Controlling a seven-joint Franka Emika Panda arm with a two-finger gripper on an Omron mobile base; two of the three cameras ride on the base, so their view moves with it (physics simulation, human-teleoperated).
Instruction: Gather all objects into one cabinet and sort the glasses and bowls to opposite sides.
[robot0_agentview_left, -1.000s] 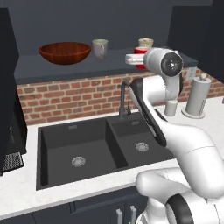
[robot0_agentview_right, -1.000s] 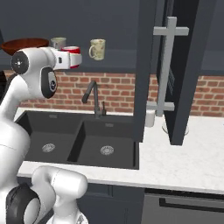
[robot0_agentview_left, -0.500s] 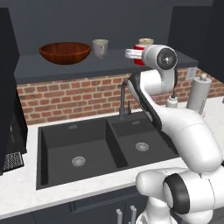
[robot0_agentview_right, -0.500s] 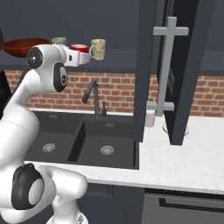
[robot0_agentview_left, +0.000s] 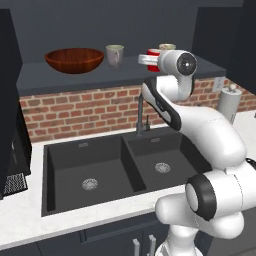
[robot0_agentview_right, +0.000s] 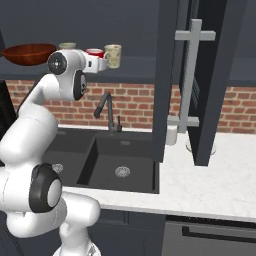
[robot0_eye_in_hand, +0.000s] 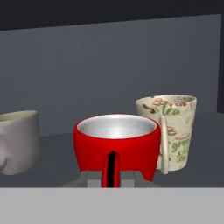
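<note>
Red cup (robot0_eye_in_hand: 116, 144) is sitting pinched in the closed tool (robot0_eye_in_hand: 112, 178), nearing the shelf (robot0_agentview_left: 100, 75) beside the patterned cup (robot0_eye_in_hand: 171, 131); placing remains.

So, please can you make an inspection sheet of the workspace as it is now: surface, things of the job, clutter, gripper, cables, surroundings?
Surface: dark cabinet shelf, flat, above a brick wall.
Job's things: reddish-brown bowl at the shelf's left end; pale grey cup upright beside it; red cup held at its handle; beige patterned cup upright just behind and to one side of the red cup.
Clutter: paper-towel roll on the counter.
Gripper: gripper shut on the red cup's handle, level with the shelf.
Cables: nothing seen.
Surroundings: black double sink with dark faucet; white marble counter; open dark cabinet door.
</note>
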